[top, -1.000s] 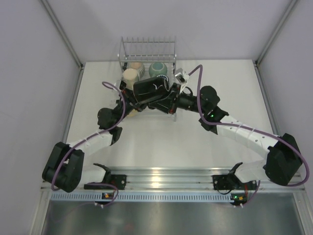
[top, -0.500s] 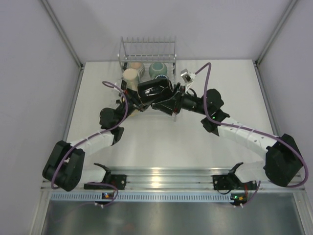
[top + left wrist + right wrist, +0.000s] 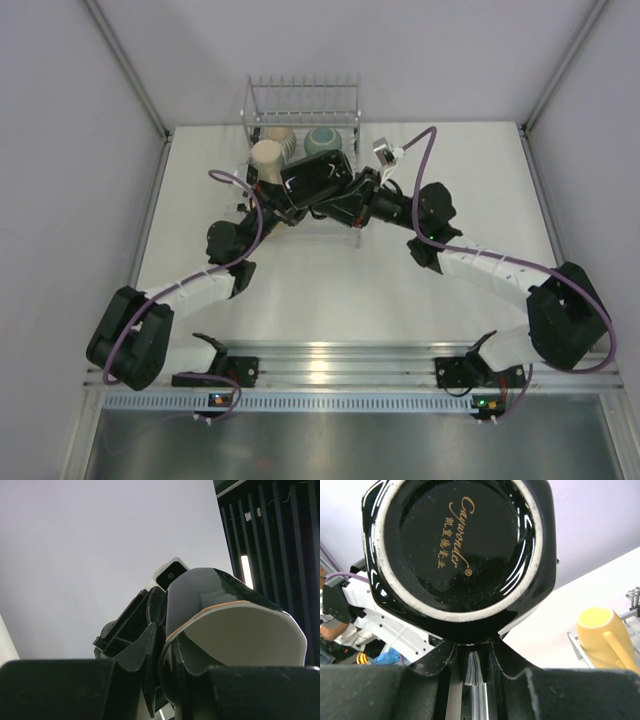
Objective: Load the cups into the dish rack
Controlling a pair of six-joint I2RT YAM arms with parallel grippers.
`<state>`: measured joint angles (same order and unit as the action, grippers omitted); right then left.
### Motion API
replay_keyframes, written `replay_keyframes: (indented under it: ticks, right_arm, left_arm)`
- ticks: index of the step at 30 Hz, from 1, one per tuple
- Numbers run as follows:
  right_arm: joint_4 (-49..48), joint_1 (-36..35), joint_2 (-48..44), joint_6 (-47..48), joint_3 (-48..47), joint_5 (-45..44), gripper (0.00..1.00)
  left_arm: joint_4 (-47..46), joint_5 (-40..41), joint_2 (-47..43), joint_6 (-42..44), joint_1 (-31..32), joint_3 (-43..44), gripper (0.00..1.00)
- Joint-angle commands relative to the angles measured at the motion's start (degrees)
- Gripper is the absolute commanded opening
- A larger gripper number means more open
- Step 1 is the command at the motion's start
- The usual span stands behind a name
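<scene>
A black cup with a cream inside hangs over the front of the dish rack, held from both sides. My left gripper is shut on its rim, one finger inside and one outside. My right gripper is shut on the cup's handle, facing its printed base. In the rack stand a tall cream cup, a ribbed beige cup and a teal-green cup. A yellowish cup lies in the rack at the front left.
The rack's row of upright prongs runs along its far side, against the back wall. White walls with metal posts close in both sides of the white table. The arm bases sit on the rail at the near edge.
The black cup has shifted slightly away from me, further over the rack, and has turned a little. My right wrist has rotated and its cable has swung upward. The left arm has followed.
</scene>
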<state>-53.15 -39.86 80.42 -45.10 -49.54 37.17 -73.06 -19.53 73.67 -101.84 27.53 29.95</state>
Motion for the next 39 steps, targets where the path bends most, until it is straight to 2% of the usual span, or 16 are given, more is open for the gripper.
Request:
replay_keyframes:
  ticks: [1,4,8,12,19,22,28,31,32,35,36,39]
  right_arm:
    - [-1.1,-2.2,-3.8,1.6,-0.3,1.7,0.0]
    - [1.4,-1.8,-6.1,4.2,0.3,1.0,0.0]
    - [1.7,0.2,-8.2,4.3,0.7,1.2,0.0]
    - [2.0,2.2,-9.2,4.1,0.7,1.9,0.0]
    - [-0.3,6.0,-9.6,1.3,0.5,4.1,0.0]
    - [0.1,7.4,-9.5,1.0,0.2,4.8,0.0]
    - [1.6,11.1,-9.8,1.3,-0.2,7.0,0.0]
    - [6.8,13.7,-9.7,4.9,-2.0,7.6,0.0]
    - [12.0,14.0,-9.6,6.8,-4.0,7.6,0.0]
    - [21.8,14.2,-8.4,16.6,-9.1,5.5,0.0]
    - [28.6,14.2,-7.0,19.1,-10.5,4.9,0.0]
    - [39.0,14.1,-4.0,28.3,-15.1,1.0,0.0]
  left_arm:
    - [-6.5,2.9,1.0,5.0,1.2,1.0,0.0]
    - [-6.5,2.5,2.1,5.1,1.1,0.5,0.02]
    - [-6.5,2.7,2.9,6.1,1.1,-0.4,0.31]
    - [-6.5,2.4,3.5,7.8,1.0,-0.6,0.44]
    - [-6.5,2.7,4.2,9.2,0.8,-1.5,0.53]
    - [-6.5,1.1,4.2,9.9,0.2,-1.5,0.54]
    - [-3.2,0.5,0.3,11.0,-2.3,-3.7,0.59]
    - [9.0,0.6,-5.1,14.7,-4.1,-3.3,0.61]
    - [17.5,1.5,-6.9,18.4,-4.3,-2.9,0.63]
    - [32.8,5.3,-14.4,27.0,-4.6,0.3,0.68]
    - [42.6,8.5,-16.5,29.0,-4.6,1.8,0.71]
    - [56.2,15.1,-23.4,35.4,-4.8,4.2,0.86]
